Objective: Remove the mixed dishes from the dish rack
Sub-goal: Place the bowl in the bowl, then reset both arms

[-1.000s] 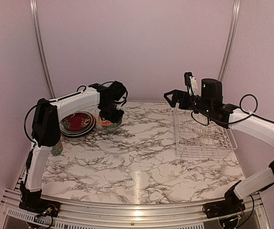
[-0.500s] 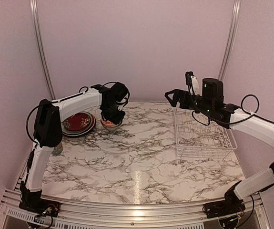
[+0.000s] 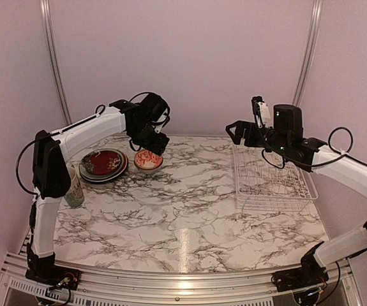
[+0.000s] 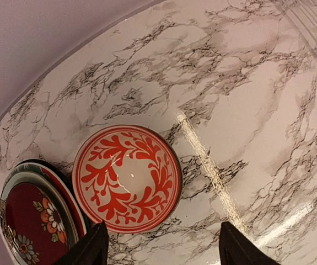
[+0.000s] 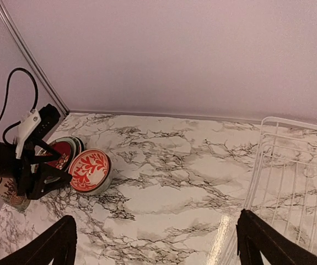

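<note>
The orange-red-and-white patterned bowl stands upright on the marble table, next to a stack of plates with the dark red patterned one on top. My left gripper hovers just above the bowl, open, with nothing between its fingers. The cream mug stands at the far left edge. The white wire dish rack at the right holds no dishes that I can see. My right gripper hangs open above the rack's far left corner.
The left arm's forearm arches over the plates and mug. A pale wall closes the back and metal posts stand at the back corners. The marble table lies between the bowl and the rack.
My left gripper opened, let go of the bowl on the table and rose above it; the arm's elbow shifted to the left. The right arm barely moved.
</note>
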Robot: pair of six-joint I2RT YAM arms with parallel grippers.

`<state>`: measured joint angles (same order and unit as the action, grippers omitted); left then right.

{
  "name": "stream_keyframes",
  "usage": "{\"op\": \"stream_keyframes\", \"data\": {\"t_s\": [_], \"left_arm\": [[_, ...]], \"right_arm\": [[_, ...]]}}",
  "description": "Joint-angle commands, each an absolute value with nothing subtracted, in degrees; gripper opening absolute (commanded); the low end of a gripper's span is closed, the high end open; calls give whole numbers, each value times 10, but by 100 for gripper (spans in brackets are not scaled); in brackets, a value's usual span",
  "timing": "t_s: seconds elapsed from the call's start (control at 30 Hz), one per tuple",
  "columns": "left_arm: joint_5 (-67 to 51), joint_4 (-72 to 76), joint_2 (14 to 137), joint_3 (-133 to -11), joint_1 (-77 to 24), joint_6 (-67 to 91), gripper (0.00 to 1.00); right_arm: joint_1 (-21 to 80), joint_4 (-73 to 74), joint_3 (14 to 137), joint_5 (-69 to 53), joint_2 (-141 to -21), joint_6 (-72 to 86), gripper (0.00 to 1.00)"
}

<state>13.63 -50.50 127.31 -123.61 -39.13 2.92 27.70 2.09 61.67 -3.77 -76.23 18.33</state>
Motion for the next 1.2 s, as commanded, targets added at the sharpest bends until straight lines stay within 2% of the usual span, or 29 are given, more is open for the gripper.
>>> {"op": "stream_keyframes", "data": {"t_s": [0.0,0.13,0.37,0.53,0.7,0.93,1.17], "left_arm": [[152,-455,1141,-1190,-394,45,77],[160,-366,1033,-1106,-386,51,88],[210,-145,796,-899,-381,39,99],[249,-10,646,-763,-381,24,99],[281,74,533,-694,-381,4,99],[305,104,446,-655,-381,-42,99],[320,110,411,-637,-381,-59,99]], "right_arm": [[273,71,652,30,-726,150,98],[273,101,664,74,-693,123,98],[272,114,666,141,-626,85,99],[272,97,658,176,-571,57,99],[272,61,644,173,-515,27,99],[272,21,631,170,-473,17,98],[272,11,631,150,-473,6,99]]}}
